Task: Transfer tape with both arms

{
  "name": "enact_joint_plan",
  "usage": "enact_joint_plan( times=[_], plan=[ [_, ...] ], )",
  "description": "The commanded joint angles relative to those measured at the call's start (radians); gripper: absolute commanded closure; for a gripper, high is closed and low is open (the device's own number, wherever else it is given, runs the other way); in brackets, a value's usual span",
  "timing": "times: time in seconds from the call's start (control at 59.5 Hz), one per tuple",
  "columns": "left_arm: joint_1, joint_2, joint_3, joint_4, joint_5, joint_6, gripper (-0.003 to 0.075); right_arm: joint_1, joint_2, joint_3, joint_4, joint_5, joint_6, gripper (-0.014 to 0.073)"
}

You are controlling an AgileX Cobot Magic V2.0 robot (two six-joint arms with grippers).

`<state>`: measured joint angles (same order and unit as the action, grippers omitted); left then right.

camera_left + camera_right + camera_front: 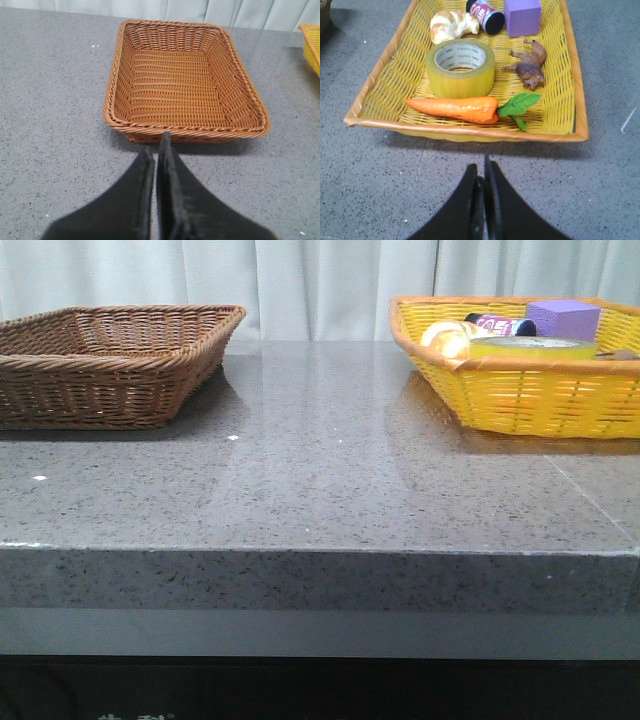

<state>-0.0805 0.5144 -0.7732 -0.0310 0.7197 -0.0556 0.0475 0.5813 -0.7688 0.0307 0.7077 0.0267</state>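
The tape [460, 68], a wide yellow roll with a hollow centre, lies flat in the yellow basket [465, 132]; in the front view only its top edge [533, 345] shows above the basket's rim [520, 365]. My right gripper [482, 170] hangs shut and empty over the grey table, short of that basket's near rim. My left gripper [156, 150] is shut too, holding nothing, just before the empty brown wicker basket [185, 131]. Neither arm shows in the front view.
In the yellow basket with the tape lie a toy carrot [455, 108], a croissant [451, 26], a can [486, 16], a purple block [522, 16] and a brown animal figure [530, 64]. The brown basket [110, 365] sits at the table's back left.
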Motion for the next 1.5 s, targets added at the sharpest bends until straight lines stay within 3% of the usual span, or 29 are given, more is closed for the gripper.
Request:
enact_joint_plan(
  times=[0.0,0.084,0.134,0.185,0.386,0.571,0.823,1.008,1.478],
  plan=[
    [-0.006,0.017,-0.034,0.011,-0.091,-0.003,0.0498,0.002,0.020,-0.033,-0.012,-0.070,0.000,0.0354],
    [-0.006,0.017,-0.034,0.020,-0.100,-0.003,0.0272,0.002,0.031,-0.033,-0.012,-0.070,0.000,0.0132],
    [-0.006,0.021,-0.034,0.031,-0.098,-0.003,0.0187,0.002,0.036,-0.033,-0.012,-0.068,0.000,0.0043],
    [-0.006,0.023,-0.034,0.031,-0.092,-0.003,0.0160,0.002,0.043,-0.033,-0.012,-0.068,0.000,0.0023],
    [-0.033,0.042,-0.050,-0.044,-0.097,0.045,0.0178,0.002,0.118,-0.078,-0.009,-0.049,0.000,0.0023],
    [-0.181,0.106,-0.102,-0.180,-0.093,0.205,0.0178,0.002,0.290,-0.236,-0.009,0.064,0.000,0.0023],
    [-0.373,0.159,-0.113,-0.180,-0.115,0.207,0.0178,0.001,0.570,-0.478,-0.013,0.186,0.000,0.0058],
    [-0.455,0.174,-0.113,-0.180,-0.137,0.207,0.0178,-0.027,0.768,-0.677,0.005,0.244,0.000,0.0074],
    [-0.467,0.174,-0.113,-0.180,-0.138,0.207,0.0178,-0.049,1.200,-1.090,0.046,0.390,-0.001,0.0074]
  ],
)
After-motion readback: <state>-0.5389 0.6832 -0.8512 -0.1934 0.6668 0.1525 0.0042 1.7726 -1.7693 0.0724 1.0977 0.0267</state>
